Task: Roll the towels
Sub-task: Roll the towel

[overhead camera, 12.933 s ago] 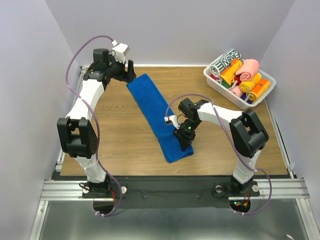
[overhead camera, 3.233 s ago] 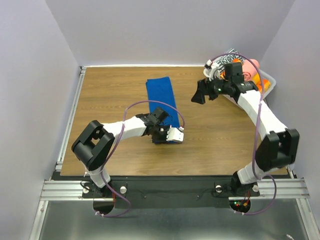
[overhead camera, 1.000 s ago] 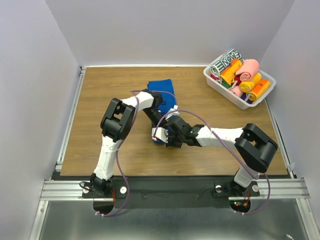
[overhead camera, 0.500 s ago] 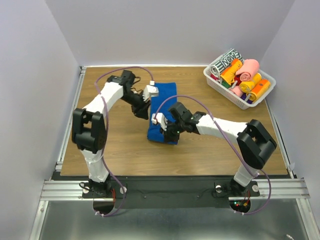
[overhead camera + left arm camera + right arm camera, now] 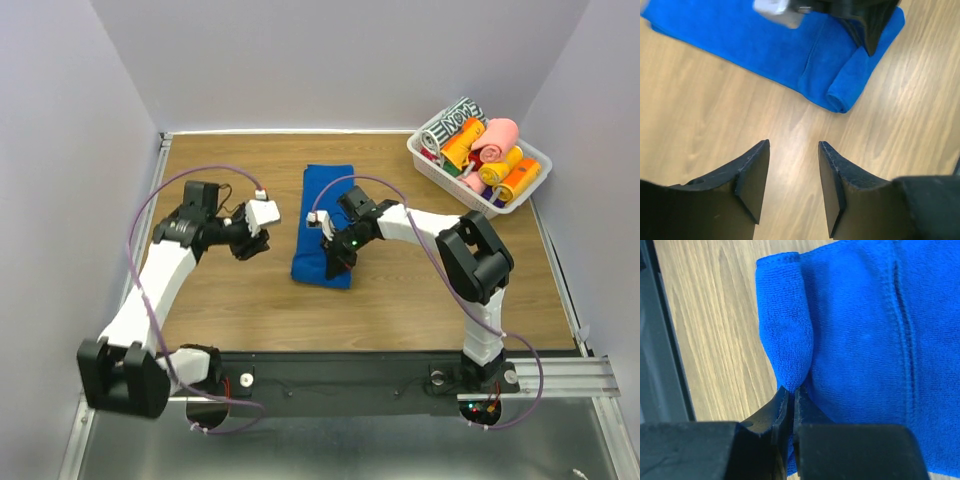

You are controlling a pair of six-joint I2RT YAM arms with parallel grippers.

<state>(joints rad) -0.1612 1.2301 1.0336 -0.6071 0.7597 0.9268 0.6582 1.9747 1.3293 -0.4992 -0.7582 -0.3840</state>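
Since half a second before, my left gripper point(image 5: 250, 240) had drawn off the blue towel point(image 5: 322, 195), jaws apart, empty. That towel lay left of the basket point(image 5: 445, 183); my right gripper point(image 5: 790, 392), closed, touched its rolled end.

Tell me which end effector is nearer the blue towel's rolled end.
Right. The right end effector is pinched shut on the blue towel at its rolled end; the left end effector hangs open over the table, off the towel.
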